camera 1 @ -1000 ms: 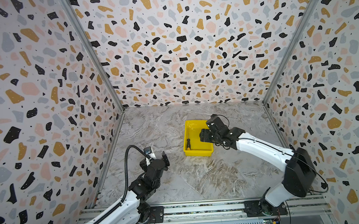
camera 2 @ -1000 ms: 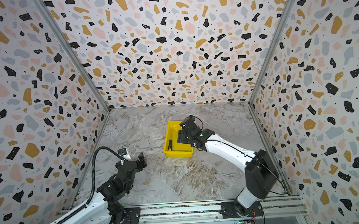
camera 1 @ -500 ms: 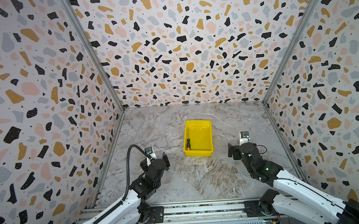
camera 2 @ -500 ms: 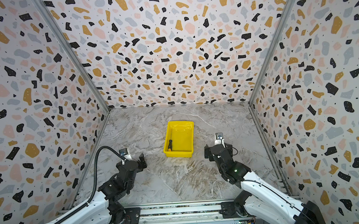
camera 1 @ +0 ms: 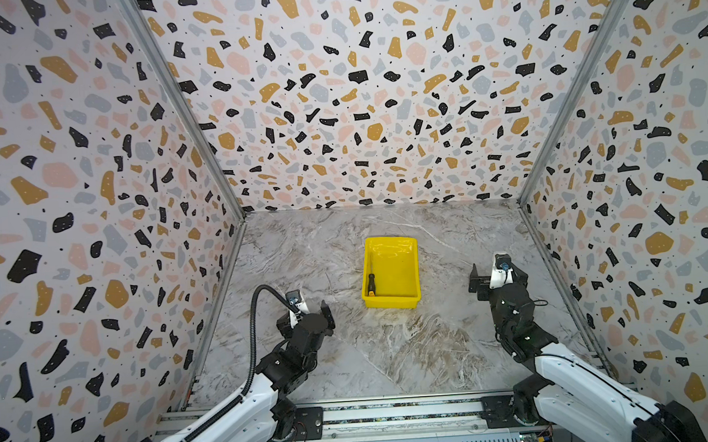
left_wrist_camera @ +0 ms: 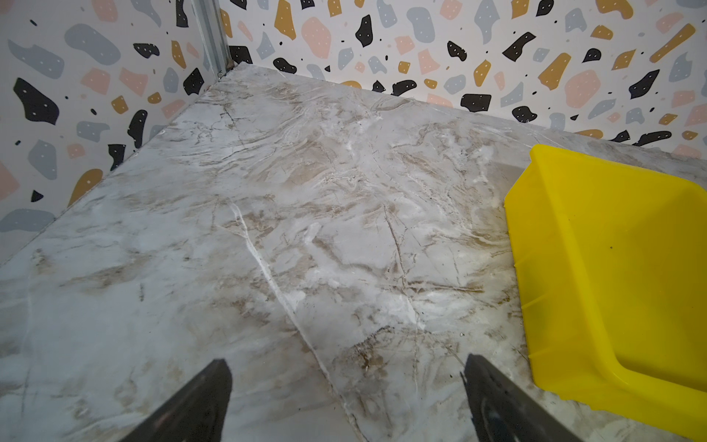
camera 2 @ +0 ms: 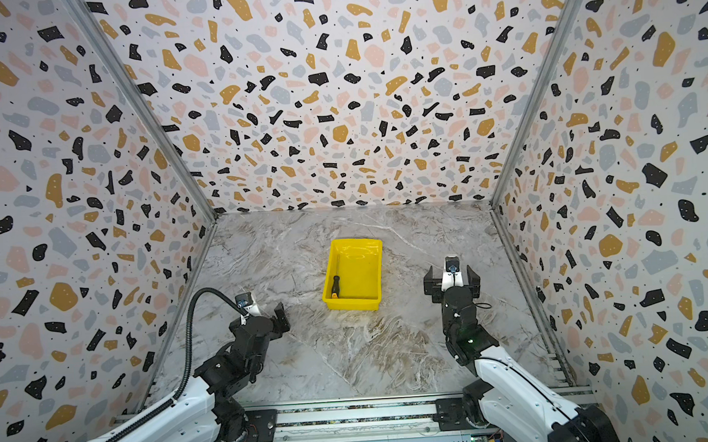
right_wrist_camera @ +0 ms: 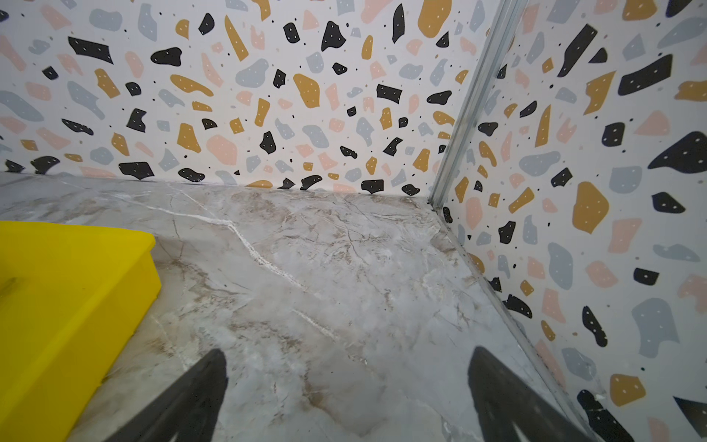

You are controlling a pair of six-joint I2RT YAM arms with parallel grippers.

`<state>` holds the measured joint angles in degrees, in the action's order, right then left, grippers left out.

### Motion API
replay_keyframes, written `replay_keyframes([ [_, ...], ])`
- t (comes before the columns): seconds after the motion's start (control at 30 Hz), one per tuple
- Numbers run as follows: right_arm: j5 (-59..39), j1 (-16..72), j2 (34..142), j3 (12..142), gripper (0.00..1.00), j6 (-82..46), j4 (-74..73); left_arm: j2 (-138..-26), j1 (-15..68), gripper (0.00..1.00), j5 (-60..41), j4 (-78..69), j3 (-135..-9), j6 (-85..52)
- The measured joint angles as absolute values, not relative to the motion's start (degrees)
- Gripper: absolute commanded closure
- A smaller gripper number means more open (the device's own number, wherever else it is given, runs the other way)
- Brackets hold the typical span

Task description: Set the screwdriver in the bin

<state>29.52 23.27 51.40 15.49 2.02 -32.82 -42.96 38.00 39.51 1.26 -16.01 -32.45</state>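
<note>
The screwdriver (camera 1: 371, 280) is seen lying flat inside the bin (camera 1: 391, 303), along its left wall in both top views, with the black handle and orange cap toward the near end and the thin shaft pointing to the far end; nothing is touching it; the bin is set on the marbled table (camera 1: 392, 353), roughly between the two grippers. The right gripper (camera 1: 497, 280) is held to the right of the bin, well apart from it, its jaws spread wide with nothing between them (only bare table is shown between the fingers in the right wrist view); a dark smudge inside the bin in that view may be the screwdriver, but it is too blurred to be told. The left gripper (left_wrist_camera: 348, 365) is likewise held open and empty, near the bin's near left corner but apart from it
</note>
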Motion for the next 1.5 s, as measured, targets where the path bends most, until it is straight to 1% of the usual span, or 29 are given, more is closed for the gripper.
replay_keyframes([
  [0.07,27.81,22.02,55.42,11.53,0.0,4.95,-40.71,-43.0,38.0,0.05,39.51,1.23,-16.01,-32.42],
  [0.17,25.28,20.1,61.43,7.6,0.0,7.7,-48.36,-43.05,38.0,0.05,39.51,1.26,-16.01,-32.45],
  [0.37,22.81,16.58,70.74,7.46,0.0,8.4,-58.48,-43.07,38.0,0.04,39.51,1.23,-16.01,-32.42],
  [0.5,21.5,14.9,74.3,7.46,0.01,7.55,-63.16,-43.11,38.0,0.05,39.51,1.23,-16.01,-32.42],
  [0.7,18.44,11.31,76.31,7.46,0.01,4.82,-67.46,-43.13,38.0,0.05,39.51,1.23,-16.01,-32.42],
  [0.93,16.71,10.24,85.3,5.26,0.01,3.11,-79.85,-43.48,38.0,0.03,39.53,1.19,-16.01,-32.42],
  [0.97,16.64,10.26,86.35,5.28,0.01,3.07,-80.14,-43.77,38.0,0.0,39.53,1.21,-16.01,-32.42],
  [1.27,14.44,8.95,86.5,8.36,0.01,2.15,-78.89,-47.86,38.0,0.0,40.58,-0.05,-16.93,-32.67],
  [1.4,13.69,8.54,86.5,8.54,0.01,1.74,-77.8,-50.52,38.0,0.0,47.09,-1.58,-21.19,-29.56],
  [1.5,12.99,8.21,86.5,8.62,0.01,1.5,-77.17,-51.68,38.0,0.0,53.41,-11.09,-20.8,-20.16],
])
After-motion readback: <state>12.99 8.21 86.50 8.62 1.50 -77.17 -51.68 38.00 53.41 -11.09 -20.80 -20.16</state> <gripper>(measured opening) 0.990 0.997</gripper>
